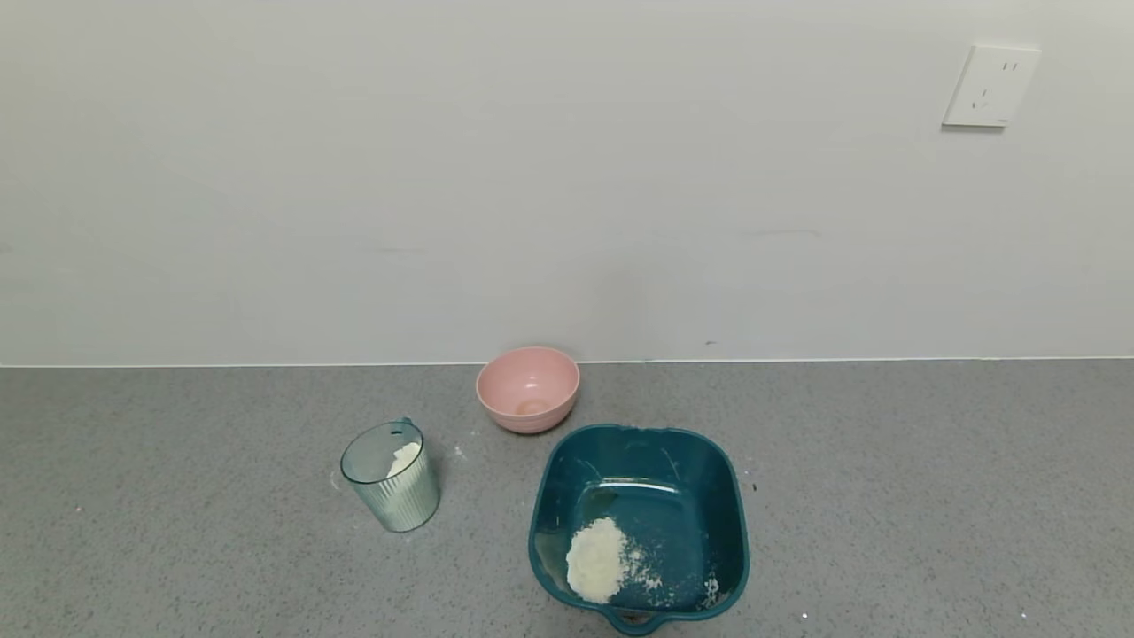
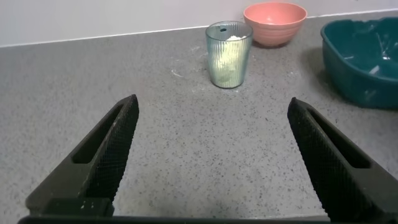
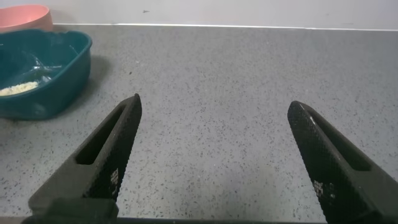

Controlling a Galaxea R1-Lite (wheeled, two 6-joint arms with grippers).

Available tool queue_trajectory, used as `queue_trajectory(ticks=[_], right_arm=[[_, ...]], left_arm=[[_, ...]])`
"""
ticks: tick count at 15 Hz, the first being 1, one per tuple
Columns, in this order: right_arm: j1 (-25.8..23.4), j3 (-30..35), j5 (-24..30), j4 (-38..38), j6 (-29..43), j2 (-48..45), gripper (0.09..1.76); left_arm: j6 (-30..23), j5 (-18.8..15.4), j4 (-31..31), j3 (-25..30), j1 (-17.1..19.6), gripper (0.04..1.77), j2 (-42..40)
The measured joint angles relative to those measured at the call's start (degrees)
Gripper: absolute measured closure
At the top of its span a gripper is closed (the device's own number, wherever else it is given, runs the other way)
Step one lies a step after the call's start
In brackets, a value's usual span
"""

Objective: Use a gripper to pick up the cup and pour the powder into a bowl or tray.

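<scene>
The ribbed pale green-blue cup [image 1: 392, 476] stands upright on the grey counter, left of centre, with off-white powder [image 1: 403, 458] inside. It also shows in the left wrist view [image 2: 229, 55]. The dark teal tub [image 1: 640, 527] sits to its right and holds a heap of powder [image 1: 596, 560]. The tub also shows in the left wrist view [image 2: 364, 59] and the right wrist view [image 3: 40, 71]. My left gripper [image 2: 211, 106] is open and empty, well short of the cup. My right gripper [image 3: 214, 106] is open and empty over bare counter, right of the tub. Neither arm shows in the head view.
A small round pink bowl [image 1: 528, 388] stands behind the cup and tub, near the white wall. It also shows in the left wrist view [image 2: 275, 22]. Specks of spilled powder lie around the cup. A wall socket [image 1: 990, 86] is at upper right.
</scene>
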Motion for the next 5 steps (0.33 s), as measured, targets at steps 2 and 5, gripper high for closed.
queue_trajectory(ticks=[2,5], right_arm=[[0.0,0.0,0.0,0.0,0.0,0.0,0.14],[0.0,0.0,0.0,0.0,-0.1,0.0,0.14]], left_arm=[[-0.8,0.2,0.0,0.0,0.0,0.09,0.0],[-3.5,1.2,0.0,0.0,0.0,0.09,0.0]])
